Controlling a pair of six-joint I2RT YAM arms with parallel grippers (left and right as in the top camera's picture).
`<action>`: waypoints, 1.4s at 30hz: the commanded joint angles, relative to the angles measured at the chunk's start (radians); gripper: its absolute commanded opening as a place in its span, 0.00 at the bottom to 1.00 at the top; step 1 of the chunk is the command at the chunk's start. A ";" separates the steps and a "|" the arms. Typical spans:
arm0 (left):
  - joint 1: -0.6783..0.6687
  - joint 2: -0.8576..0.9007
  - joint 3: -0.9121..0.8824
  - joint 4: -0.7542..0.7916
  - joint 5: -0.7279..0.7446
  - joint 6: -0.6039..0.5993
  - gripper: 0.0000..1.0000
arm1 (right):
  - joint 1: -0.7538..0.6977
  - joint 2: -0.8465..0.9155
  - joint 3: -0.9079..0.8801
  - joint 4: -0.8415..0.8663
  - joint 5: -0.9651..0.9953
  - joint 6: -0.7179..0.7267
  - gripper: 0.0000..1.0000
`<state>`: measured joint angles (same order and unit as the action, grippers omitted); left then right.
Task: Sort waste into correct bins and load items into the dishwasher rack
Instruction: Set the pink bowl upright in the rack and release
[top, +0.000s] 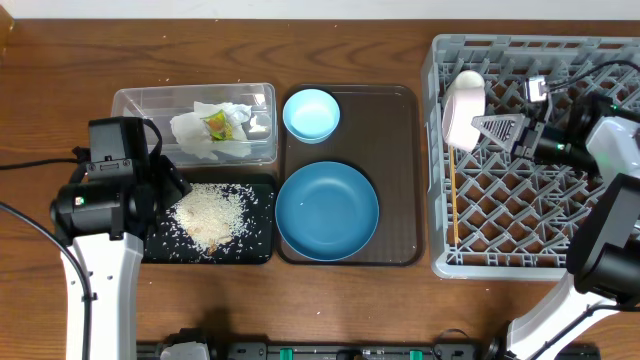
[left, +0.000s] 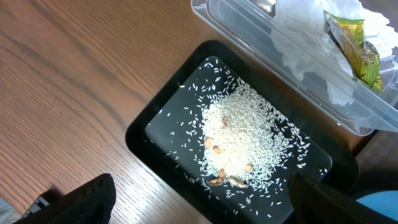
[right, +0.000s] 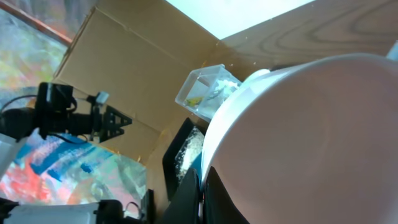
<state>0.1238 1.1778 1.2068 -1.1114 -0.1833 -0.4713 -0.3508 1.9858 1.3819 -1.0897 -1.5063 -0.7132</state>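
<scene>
- My right gripper (right: 203, 191) is clamped on the rim of the pale pink round bowl (right: 311, 143), which fills most of my view.
- Beyond it, the clear rectangular plastic tub (right: 208, 79) holds a crumpled white paper napkin (right: 219, 92).
- Nearer, the shallow black rectangular tray (right: 174, 163) carries loose white rice grains (right: 191, 146).

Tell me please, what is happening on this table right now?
Two robot arms are sorting waste and loading a dishwasher rack. The right arm, jaws shut on the pale pink bowl, holds it on edge over the rack's left side, near the chopsticks already lying there. The left arm hangs with open jaws over the black tray holding the rice. The napkin and the snack wrapper lie in the clear tub. The light-blue bowl and the dark-blue plate wait on the brown tray.
</scene>
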 joint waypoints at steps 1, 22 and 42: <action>0.005 -0.002 0.020 -0.003 -0.012 -0.002 0.91 | 0.011 -0.003 -0.046 0.028 -0.010 -0.002 0.01; 0.005 -0.002 0.020 -0.003 -0.012 -0.002 0.91 | -0.161 -0.003 -0.061 -0.055 0.084 0.040 0.03; 0.005 -0.002 0.020 -0.003 -0.012 -0.002 0.91 | -0.289 -0.013 -0.003 0.073 0.253 0.443 0.52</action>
<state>0.1238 1.1778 1.2068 -1.1114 -0.1833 -0.4713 -0.6624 1.9854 1.3342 -1.0210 -1.3865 -0.3908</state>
